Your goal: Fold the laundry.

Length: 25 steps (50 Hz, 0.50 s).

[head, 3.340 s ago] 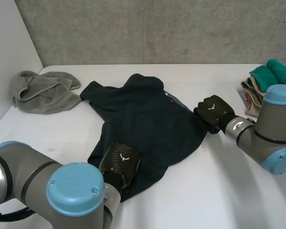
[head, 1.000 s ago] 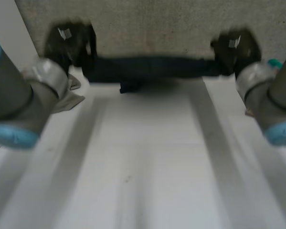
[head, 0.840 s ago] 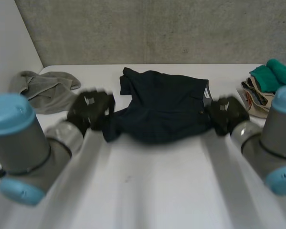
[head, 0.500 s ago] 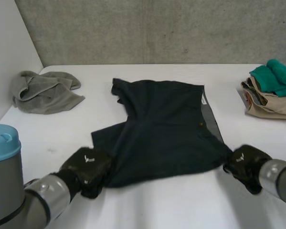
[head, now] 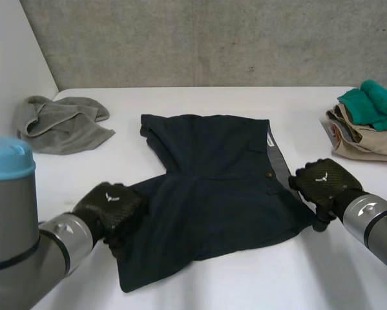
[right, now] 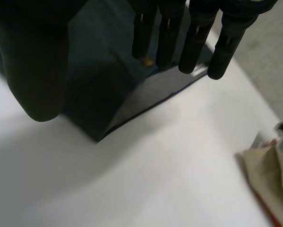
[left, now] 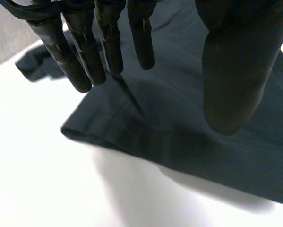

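Dark shorts (head: 219, 174) flat mid-frame on the white surface (head: 245, 278); left hand (head: 109, 206) at a leg hem, right hand (head: 324, 184) at the waistband corner, fingers of both released; grey towel (head: 61, 123) upper left, concrete wall (head: 212, 39) behind

No legible text; white emblem (head: 111, 201) on left hand (head: 101, 213), right hand (head: 333, 188) alike.

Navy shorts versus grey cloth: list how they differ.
The shorts are dark navy; the cloth is grey. The shorts lie spread out mid-table; the cloth sits crumpled in a corner. The left robot hand and right robot hand flank the shorts, not the cloth. Both lie on the table.
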### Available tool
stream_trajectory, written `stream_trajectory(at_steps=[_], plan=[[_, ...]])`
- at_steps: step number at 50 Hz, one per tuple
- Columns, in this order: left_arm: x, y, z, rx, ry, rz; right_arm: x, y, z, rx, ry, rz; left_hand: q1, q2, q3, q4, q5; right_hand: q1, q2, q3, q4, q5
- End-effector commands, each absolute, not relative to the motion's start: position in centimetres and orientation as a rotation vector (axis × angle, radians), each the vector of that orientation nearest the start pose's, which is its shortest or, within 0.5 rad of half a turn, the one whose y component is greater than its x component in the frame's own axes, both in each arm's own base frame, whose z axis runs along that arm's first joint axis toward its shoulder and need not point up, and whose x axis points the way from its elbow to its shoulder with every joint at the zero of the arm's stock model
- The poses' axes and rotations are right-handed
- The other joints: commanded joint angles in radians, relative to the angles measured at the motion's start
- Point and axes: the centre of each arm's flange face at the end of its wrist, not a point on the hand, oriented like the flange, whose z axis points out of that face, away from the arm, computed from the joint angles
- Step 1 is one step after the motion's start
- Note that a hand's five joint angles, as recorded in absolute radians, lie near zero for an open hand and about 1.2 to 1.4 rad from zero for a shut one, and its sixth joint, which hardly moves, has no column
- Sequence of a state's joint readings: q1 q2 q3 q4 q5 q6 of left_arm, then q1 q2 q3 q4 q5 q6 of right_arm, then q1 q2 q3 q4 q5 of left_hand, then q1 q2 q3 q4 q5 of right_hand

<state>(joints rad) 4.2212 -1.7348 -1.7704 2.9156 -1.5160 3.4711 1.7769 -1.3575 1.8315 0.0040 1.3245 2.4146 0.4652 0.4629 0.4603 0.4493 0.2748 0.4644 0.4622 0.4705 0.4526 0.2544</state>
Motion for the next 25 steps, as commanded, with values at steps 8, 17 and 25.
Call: stream_trajectory(at_steps=[8, 17, 25], plan=[[-23.8, -13.1, 17.0, 1.157, 2.719, -1.429, 21.5, -26.1, 13.8, -1.524, 2.107, -1.701, -0.123, -0.120, -0.118, -0.107, -0.107, -0.037, -0.035, -0.043, -0.026, -0.002], [-24.6, -13.5, 15.6, 1.155, 2.663, -1.476, 21.7, -26.5, 12.2, -1.537, 2.107, -1.664, -0.079, -0.076, -0.074, -0.063, -0.063, 0.243, 0.246, 0.237, 0.255, 0.279], [-25.9, -14.0, 14.1, 1.187, 2.601, -1.532, 21.2, -26.8, 13.0, -1.445, 2.129, -1.702, 0.417, 0.419, 0.422, 0.433, 0.433, 0.932, 0.934, 0.926, 0.944, 0.967]])
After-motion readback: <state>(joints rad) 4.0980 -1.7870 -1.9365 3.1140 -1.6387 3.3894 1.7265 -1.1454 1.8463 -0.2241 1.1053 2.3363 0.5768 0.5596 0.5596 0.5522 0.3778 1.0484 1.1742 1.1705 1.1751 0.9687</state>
